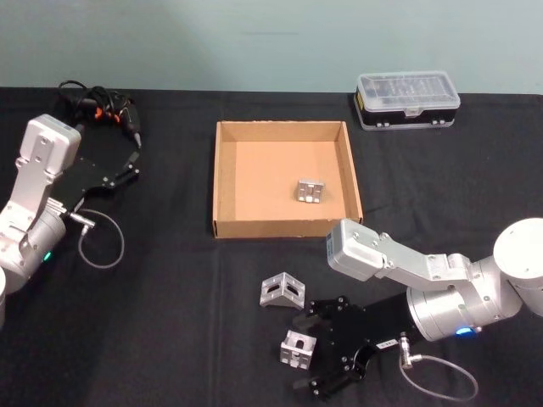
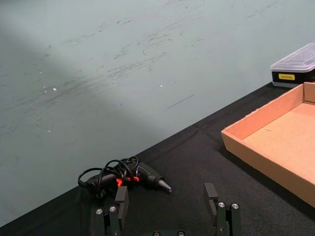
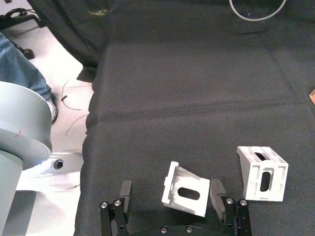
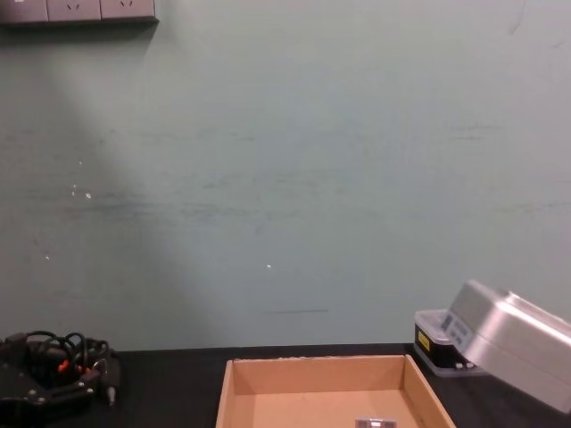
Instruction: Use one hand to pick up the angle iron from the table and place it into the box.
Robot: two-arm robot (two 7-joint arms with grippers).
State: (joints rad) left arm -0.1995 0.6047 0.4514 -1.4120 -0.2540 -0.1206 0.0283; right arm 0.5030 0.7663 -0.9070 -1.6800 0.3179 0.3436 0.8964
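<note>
Askew, slot-face up: angle iron [image 3: 186, 189] between parted fingers [image 3: 217, 191] of right pincer [image 3: 171, 192].

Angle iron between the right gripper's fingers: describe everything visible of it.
The angle iron is a small matte silver-grey metal corner bracket: two flat faces joined by triangular side webs, an oblong slot in the upper face. It lies askew on the black table, nearer the robot than the box, a second bracket beside it. The right gripper stands open around it, one finger close at its side, the other apart.

Bare table [image 1: 170, 297] from right pincer [image 1: 302, 350] to box [image 1: 271, 227], one angle iron [image 1: 282, 291] midway.
</note>
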